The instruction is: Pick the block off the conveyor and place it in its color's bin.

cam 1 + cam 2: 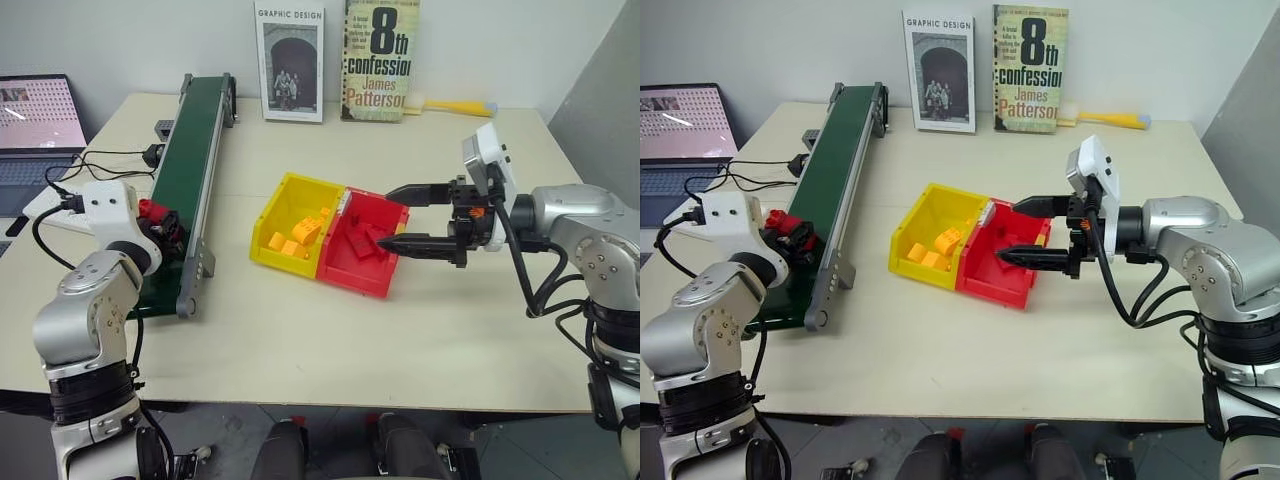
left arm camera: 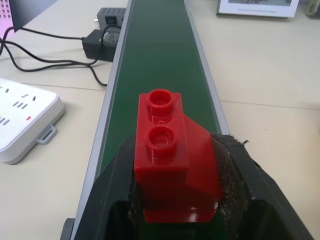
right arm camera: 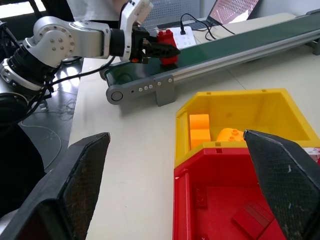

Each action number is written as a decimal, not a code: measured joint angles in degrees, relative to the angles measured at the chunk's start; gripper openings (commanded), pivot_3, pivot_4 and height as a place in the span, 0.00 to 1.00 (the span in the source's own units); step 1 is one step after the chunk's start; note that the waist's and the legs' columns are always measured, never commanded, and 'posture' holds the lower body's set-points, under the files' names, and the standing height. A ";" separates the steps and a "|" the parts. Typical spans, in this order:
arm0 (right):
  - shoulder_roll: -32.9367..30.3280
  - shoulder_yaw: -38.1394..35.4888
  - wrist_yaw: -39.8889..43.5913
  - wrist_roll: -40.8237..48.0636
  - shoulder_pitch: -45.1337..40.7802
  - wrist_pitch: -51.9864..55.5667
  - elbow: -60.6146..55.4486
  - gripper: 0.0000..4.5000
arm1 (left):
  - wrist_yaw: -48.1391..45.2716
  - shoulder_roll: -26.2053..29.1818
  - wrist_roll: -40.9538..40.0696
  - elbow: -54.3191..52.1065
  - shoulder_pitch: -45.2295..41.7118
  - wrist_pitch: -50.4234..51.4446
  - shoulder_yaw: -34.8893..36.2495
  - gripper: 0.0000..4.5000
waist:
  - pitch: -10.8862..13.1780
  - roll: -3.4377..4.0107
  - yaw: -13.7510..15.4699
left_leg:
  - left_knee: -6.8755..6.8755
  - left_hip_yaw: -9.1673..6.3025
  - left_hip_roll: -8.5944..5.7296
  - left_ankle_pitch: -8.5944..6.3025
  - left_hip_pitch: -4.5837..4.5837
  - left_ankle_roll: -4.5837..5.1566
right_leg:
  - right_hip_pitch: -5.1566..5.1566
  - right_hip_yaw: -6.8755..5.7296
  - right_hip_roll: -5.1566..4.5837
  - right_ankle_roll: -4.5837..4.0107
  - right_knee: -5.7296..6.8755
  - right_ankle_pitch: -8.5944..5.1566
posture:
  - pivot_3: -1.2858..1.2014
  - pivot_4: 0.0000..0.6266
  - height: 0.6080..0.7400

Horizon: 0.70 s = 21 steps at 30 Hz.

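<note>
So the left gripper (image 2: 175, 200) is clamping tight on the block (image 2: 172, 160), a glossy red two-stud brick, right over the near end of the conveyor (image 1: 185, 190), whose matte green belt is running between grey rails. The right gripper (image 1: 395, 217) is hanging wide open over the red bin (image 1: 365, 262), which is sitting well right of the conveyor with the yellow bin between.

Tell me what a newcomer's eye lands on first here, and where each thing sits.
First, the red block, clamped by the left gripper over the near end of the dark green conveyor. Next, the joined yellow bin and red bin mid-table, bricks in both. The right gripper hovers at the red bin, jaws wide open.
</note>
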 measured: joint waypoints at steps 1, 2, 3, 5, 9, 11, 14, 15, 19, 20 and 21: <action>-0.63 0.00 0.00 -0.22 0.09 -0.22 -0.04 1.00 | -0.20 0.12 -0.22 0.01 -0.43 0.16 -0.04 0.34 | 0.00 0.00 0.04 | 0.00 -0.01 0.00 0.00 0.00 0.00 | 0.01 -0.01 0.00 0.00 -0.01 0.00 | 0.52 0.24 1.00; -1.82 0.07 0.00 -1.26 0.52 -0.84 -0.16 1.00 | -0.87 0.53 -0.49 0.14 -1.75 0.57 -0.50 0.34 | 0.00 -0.01 0.17 | 0.01 -0.02 -0.05 0.00 -0.04 0.00 | 0.01 -0.08 0.00 0.00 -0.03 0.00 | 0.52 0.24 1.00; -3.03 0.15 -0.03 -2.43 1.06 -1.39 -0.24 1.00 | -1.65 1.34 -0.58 0.24 -3.26 0.91 -1.44 0.34 | 0.00 -0.01 0.27 | 0.01 -0.02 -0.05 0.00 -0.04 0.00 | 0.04 -0.11 0.00 0.00 -0.05 0.00 | 0.52 0.24 1.00; -5.53 0.61 -0.39 -4.65 2.11 -2.40 -0.43 1.00 | -4.27 3.06 -1.03 0.39 -6.60 1.01 -4.06 0.34 | 0.00 -0.02 0.46 | 0.01 0.00 -0.08 0.00 -0.06 0.00 | 0.05 -0.14 0.00 0.00 -0.11 0.00 | 0.52 0.24 1.00; -9.45 -0.02 -2.46 -7.55 5.61 -2.61 -2.49 1.00 | -13.41 4.53 -2.76 1.52 -13.74 0.62 -13.15 0.34 | 0.00 -0.01 0.59 | -0.01 0.04 -0.09 0.02 -0.07 -0.03 | 0.07 -0.06 0.01 0.00 -0.19 0.00 | 0.52 0.24 1.00; -11.47 -0.98 -3.32 -7.97 8.67 -1.95 -4.78 1.00 | -18.70 3.75 -3.27 3.66 -17.04 -0.66 -18.45 0.34 | 0.00 -0.01 0.83 | 0.01 0.10 -0.11 0.03 -0.10 -0.04 | 0.07 -0.14 0.02 0.00 -0.24 0.00 | 0.52 0.24 1.00; -12.49 -4.19 -5.57 -7.38 13.00 0.19 -9.00 1.00 | -26.90 0.71 -3.32 7.46 -21.72 -4.07 -26.53 0.34 | 0.00 -0.01 0.96 | 0.01 0.16 -0.11 0.03 -0.09 -0.04 | 0.07 -0.09 0.06 0.00 -0.22 0.00 | 0.52 0.24 1.00; -12.53 -5.52 -6.43 -6.58 14.12 1.16 -10.37 1.00 | -29.51 -0.11 -3.00 8.63 -22.88 -5.63 -29.19 0.34 | 0.00 -0.01 0.90 | 0.01 0.19 -0.09 0.02 -0.07 -0.04 | 0.07 -0.07 0.09 0.00 -0.22 0.00 | 0.52 0.24 1.00; -12.19 -10.47 -10.36 -3.62 17.91 5.29 -16.60 1.00 | -37.63 -4.25 0.33 15.90 -26.62 -13.71 -38.03 0.34 | 0.00 0.00 0.58 | 0.00 0.25 -0.08 0.01 -0.03 -0.01 | 0.07 0.00 0.18 0.00 -0.16 0.00 | 0.52 0.24 1.00; -11.87 -11.55 -11.41 -2.72 19.06 6.34 -18.23 1.00 | -38.97 -5.13 2.05 18.98 -27.42 -16.44 -39.87 0.34 | 0.00 0.00 0.42 | 0.00 0.29 -0.08 0.00 -0.02 0.00 | 0.07 0.03 0.20 0.00 -0.15 0.00 | 0.52 0.24 1.00; -11.63 -12.38 -12.26 -1.86 20.06 7.13 -19.30 1.00 | -40.03 -5.58 3.48 21.65 -28.00 -18.69 -41.02 0.34 | 0.00 0.00 0.23 | 0.00 0.33 -0.08 0.00 -0.01 0.01 | 0.07 0.07 0.22 0.00 -0.15 0.00 | 0.52 0.24 1.00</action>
